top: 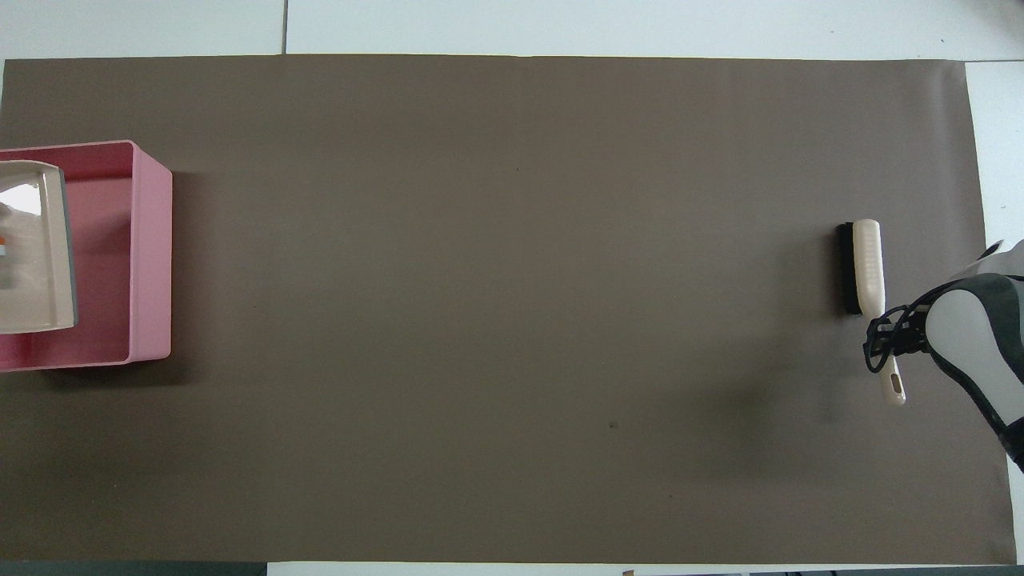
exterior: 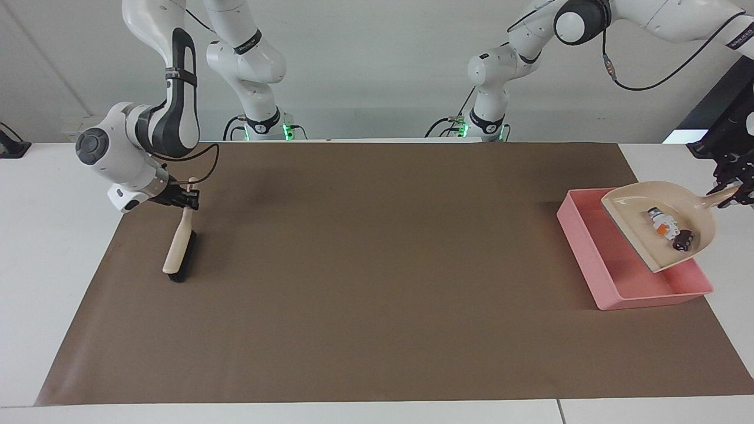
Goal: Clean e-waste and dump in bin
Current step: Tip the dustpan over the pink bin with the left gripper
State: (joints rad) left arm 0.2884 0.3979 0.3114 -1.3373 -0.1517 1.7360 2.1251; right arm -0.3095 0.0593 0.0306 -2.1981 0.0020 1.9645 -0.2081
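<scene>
The brown mat is covering most of the table. The pink bin is sitting on it at the left arm's end. Over the bin, the beige dustpan is hanging tilted, carrying the white-and-green component and the dark cylinder. The left gripper is clenching the dustpan's handle over the bin's edge. Well apart from the bin, the right gripper is grasping the brush, whose bristles are touching the mat.
</scene>
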